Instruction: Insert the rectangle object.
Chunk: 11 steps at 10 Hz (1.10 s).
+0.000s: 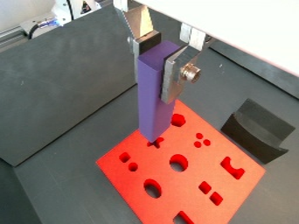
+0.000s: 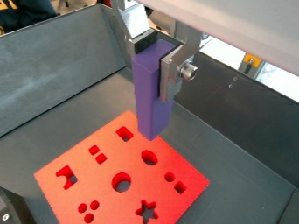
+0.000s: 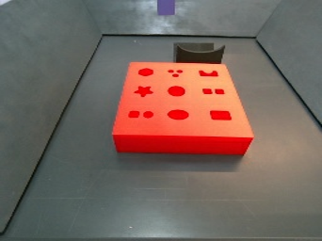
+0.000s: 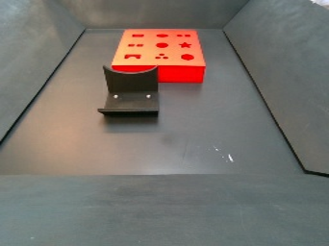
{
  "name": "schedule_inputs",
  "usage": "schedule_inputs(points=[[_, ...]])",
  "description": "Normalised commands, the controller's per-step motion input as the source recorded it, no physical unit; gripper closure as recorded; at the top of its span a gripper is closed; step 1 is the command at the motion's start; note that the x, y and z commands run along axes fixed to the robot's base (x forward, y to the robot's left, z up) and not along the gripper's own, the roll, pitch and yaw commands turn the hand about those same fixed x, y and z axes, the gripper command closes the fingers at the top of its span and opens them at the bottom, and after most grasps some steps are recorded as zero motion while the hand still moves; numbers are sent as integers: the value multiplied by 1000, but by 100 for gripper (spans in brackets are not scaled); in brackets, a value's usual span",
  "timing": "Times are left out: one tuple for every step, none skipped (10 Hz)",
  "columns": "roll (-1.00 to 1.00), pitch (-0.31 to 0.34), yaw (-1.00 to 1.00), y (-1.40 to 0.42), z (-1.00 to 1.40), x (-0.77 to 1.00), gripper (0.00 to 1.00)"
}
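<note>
Here, in both wrist views, the gripper is closed on the top of the rectangle object, its silver fingers pressed against the bar's sides. The purple bar hangs upright, its lower end in the air above the red block and clear of the block's shaped holes. Past the block's far corner in a wrist view stands the dark grey curved block, set apart from it on the dark bench.

In a side view, the red block lies flat mid-bench, the curved block just behind it, and only the bar's lower tip shows at the upper edge. In a side view from the opposite end, the curved block is nearer and the red block beyond; the gripper is out of frame there.
</note>
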Motion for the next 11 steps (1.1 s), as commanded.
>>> schedule_inputs(points=[[186,-66,-171,-157,-323,0,100],[443,-33,-349,-434,-494,271,100],[379,-60,-377,-497,-583,363,100],[300,-39,-374,-374,-669,471,100],[219,-31,-420,-271,-534,617,100],[164,-19,-454,-194,-417,631,100],[120,-3,-449,-123,-297,663,100],[40,0,-449,-6,-169,574,100],[0,0,0,0,-31,0,100],[-69,-53,-437,0,-286,374,100],[-126,-101,-554,14,-283,560,100]])
